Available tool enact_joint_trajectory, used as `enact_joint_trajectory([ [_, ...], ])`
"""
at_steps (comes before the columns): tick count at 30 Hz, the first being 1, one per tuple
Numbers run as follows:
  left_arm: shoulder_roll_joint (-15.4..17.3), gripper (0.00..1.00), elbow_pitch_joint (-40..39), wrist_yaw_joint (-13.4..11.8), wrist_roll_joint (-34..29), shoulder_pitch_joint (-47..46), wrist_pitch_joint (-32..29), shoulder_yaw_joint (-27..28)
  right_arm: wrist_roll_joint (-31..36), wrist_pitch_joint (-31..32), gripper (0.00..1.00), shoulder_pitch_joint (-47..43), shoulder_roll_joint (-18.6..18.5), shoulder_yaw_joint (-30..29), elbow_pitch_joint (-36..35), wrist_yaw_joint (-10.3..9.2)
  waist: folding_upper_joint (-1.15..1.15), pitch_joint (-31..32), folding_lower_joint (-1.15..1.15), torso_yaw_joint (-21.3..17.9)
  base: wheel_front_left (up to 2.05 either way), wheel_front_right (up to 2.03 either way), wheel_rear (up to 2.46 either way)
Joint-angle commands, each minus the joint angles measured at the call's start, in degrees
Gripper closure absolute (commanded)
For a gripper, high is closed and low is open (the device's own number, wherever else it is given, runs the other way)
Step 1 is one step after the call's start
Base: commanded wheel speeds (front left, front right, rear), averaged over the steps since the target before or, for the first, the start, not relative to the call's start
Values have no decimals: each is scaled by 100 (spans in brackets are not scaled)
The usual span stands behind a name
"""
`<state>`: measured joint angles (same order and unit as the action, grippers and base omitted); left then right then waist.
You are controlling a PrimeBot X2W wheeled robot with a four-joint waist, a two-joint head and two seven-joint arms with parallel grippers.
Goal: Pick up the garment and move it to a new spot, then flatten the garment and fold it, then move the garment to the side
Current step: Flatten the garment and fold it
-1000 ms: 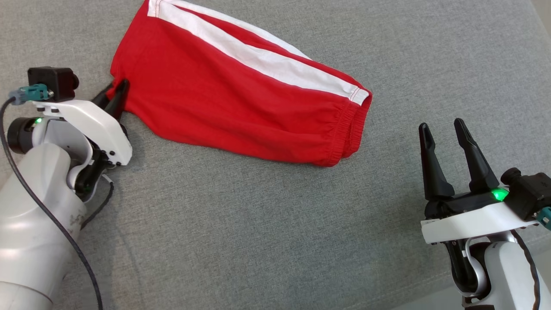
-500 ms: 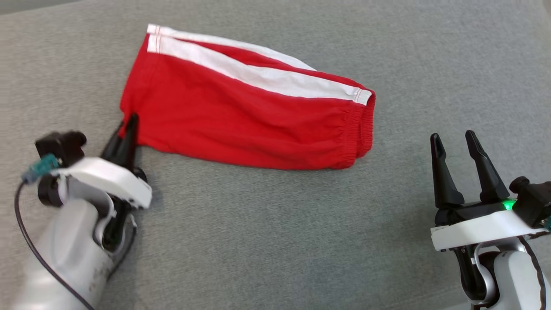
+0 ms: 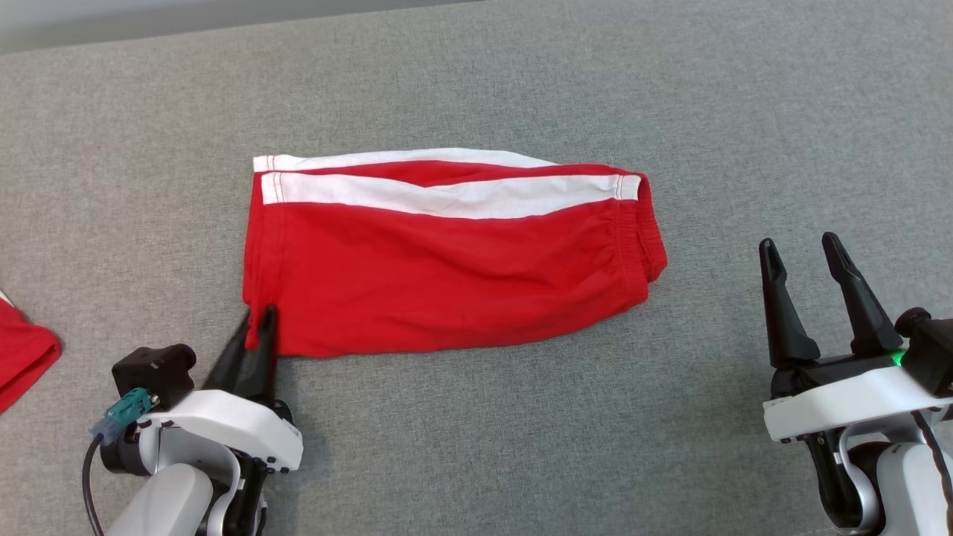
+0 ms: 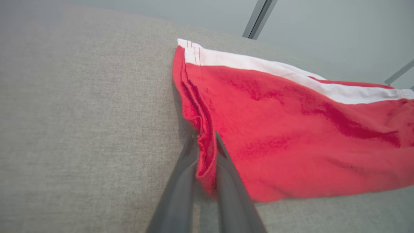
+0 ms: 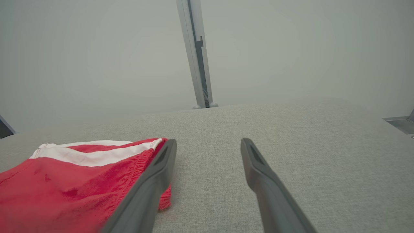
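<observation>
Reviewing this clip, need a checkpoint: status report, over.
Left gripper pinching garment corner; right gripper open, apart. Garment folded flat on grey surface. Other red cloth at left edge, not touching.

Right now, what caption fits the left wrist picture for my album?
The left fingers pinch a corner of the red garment lying on the gray fabric surface.

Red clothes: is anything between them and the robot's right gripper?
No, nothing visible. Just bare grey surface lies between the open right gripper and the red clothes; the left gripper pinches their near corner.
</observation>
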<state>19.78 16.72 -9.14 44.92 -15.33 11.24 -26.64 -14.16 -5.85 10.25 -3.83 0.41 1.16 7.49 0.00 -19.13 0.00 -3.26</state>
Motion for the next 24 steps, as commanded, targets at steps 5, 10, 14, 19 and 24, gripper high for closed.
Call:
enact_joint_trajectory([
  [5,286,0,-450,-462,-483,109,139,32,71,63,0,-78,-42,-62,-96,1,0,102,0,23,0,0,0],
  [10,576,0,-925,-823,-840,174,170,73,292,174,0,-150,-100,-152,-164,1,0,246,0,57,0,0,0],
  [14,773,0,-1242,-1031,-975,275,171,153,382,244,0,-244,-103,-192,-195,1,0,373,0,90,0,0,0],
  [19,863,0,-1600,-1243,-971,468,73,218,384,343,0,-268,-110,-206,-234,1,0,427,0,120,0,0,0],
  [24,862,0,-1910,-1392,-973,566,-14,209,378,426,0,-280,-130,-231,-258,1,0,431,0,173,0,0,0],
])
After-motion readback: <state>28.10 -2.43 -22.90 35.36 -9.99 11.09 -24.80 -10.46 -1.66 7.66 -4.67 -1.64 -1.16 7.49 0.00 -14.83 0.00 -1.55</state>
